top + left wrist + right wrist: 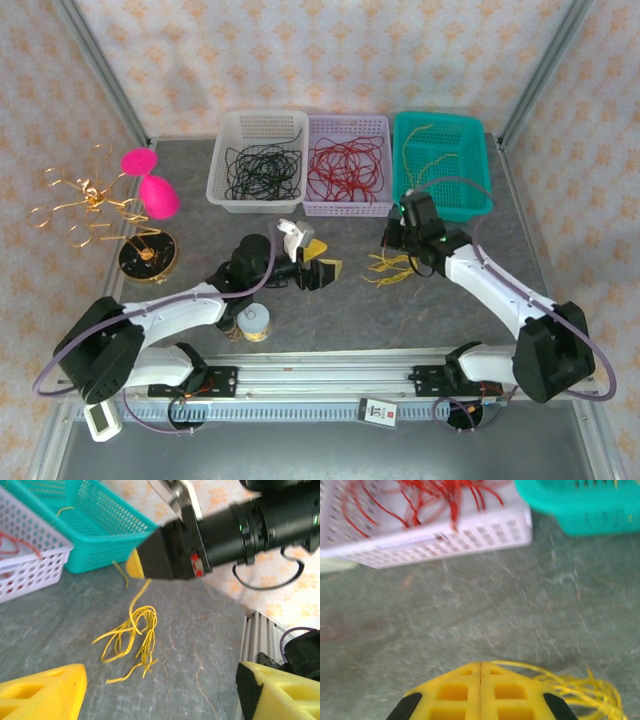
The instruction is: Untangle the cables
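Three baskets: we see them in a row at the far side of the table point(330, 320) — a white basket point(225, 185) with black wires point(258, 165), a lilac basket point(350, 208) with red wires point(345, 165), and a teal basket point(478, 190) with a few yellow strands point(425, 145) in it.

Yellow cables point(134, 628): they lie in a small loose heap on the grey table, in front of the lilac and teal baskets and between the two arms. One thin strand goes up from the heap to the tip of the right pincer.

Right pincer point(480, 672): it is clenched. We see its two yellow fingers pressed flat against each other, with only a thin line between them. It is well above the table, over the heap, and it pinches the yellow cables, which curl out beside the fingers.

Left pincer point(160, 692): it is released — its fingers point(42, 690) stand wide apart with nothing between them. It points at the heap from the left and does not touch it.

Left side of the table: a pink thing point(152, 185), a gold wire ornament point(85, 200) and a round black and gold disc point(148, 257) sit well away from the cables.

Near edge: a small roll point(255, 322) stands just beside the left arm.
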Robot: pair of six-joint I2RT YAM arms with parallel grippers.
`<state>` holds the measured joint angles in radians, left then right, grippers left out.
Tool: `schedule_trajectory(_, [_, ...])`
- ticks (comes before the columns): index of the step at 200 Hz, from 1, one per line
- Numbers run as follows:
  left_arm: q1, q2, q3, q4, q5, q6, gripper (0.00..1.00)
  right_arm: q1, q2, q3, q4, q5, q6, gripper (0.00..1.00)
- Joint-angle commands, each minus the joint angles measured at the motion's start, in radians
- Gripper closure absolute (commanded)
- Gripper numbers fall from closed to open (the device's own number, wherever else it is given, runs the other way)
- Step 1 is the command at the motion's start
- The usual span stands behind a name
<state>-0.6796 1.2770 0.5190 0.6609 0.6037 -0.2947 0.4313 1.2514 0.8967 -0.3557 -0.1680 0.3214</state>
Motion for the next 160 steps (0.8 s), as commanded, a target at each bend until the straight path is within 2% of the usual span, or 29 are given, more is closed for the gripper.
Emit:
schedule_trajectory(1, [-0.005, 0.067, 0.046, 0.292, 0.107, 0.067, 0.17, 0.006, -0.1, 0.127, -0.089, -0.072, -0.044, 1.0])
schedule_trajectory(34, [-0.004, 0.206, 0.161, 0.398, 0.186, 0.1, 0.16, 0.008, -0.113, 0.221, -0.156, -0.296, -0.011, 1.0])
schedule_trajectory(71, [0.003, 0.295, 0.28, 0.364, 0.193, 0.107, 0.2, 0.009, -0.146, 0.215, -0.113, -0.422, 0.04, 1.0])
schedule_trajectory(89, [0.003, 0.325, 0.32, 0.331, 0.196, 0.103, 0.28, 0.009, -0.151, 0.206, -0.071, -0.483, 0.068, 1.0])
schedule_trajectory(115, [0.002, 0.352, 0.336, 0.292, 0.209, 0.107, 0.44, 0.01, -0.162, 0.2, -0.02, -0.521, 0.103, 1.0])
schedule_trajectory(146, [0.003, 0.356, 0.312, 0.329, 0.246, 0.086, 0.64, 0.011, -0.17, 0.2, 0.016, -0.554, 0.134, 1.0])
schedule_trajectory(160, [-0.001, 0.361, 0.318, 0.334, 0.245, 0.079, 0.76, 0.012, -0.173, 0.186, 0.045, -0.576, 0.152, 1.0])
